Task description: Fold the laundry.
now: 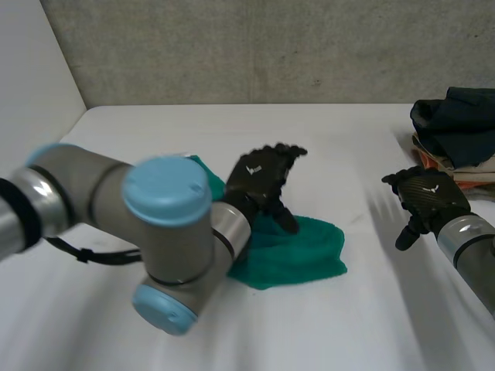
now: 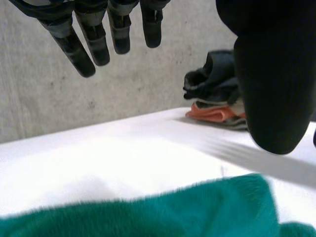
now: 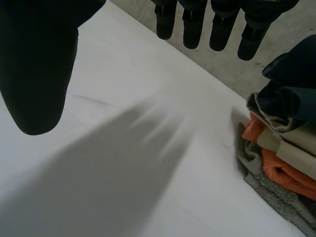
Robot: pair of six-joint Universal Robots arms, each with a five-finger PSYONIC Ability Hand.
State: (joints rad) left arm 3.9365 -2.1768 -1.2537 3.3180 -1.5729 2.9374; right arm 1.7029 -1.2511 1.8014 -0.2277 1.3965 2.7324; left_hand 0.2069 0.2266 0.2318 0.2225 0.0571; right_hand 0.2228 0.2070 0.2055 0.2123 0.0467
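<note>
A teal fleecy cloth (image 1: pixel 298 255) lies bundled on the white table (image 1: pixel 348 325), the left hand (image 1: pixel 259 182) just above it with fingers loose and empty, the right hand (image 1: pixel 425 197) well to its right, likewise slack and empty, and a stack of folded clothes (image 1: pixel 456 131) farther right.

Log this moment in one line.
left hand: open, over green cloth | right hand: open, holding nothing | clothes pile: beside right hand

light: bright, diffuse | table (image 1: pixel 348 325): washed white | wall (image 1: pixel 271 46): dimmer
</note>
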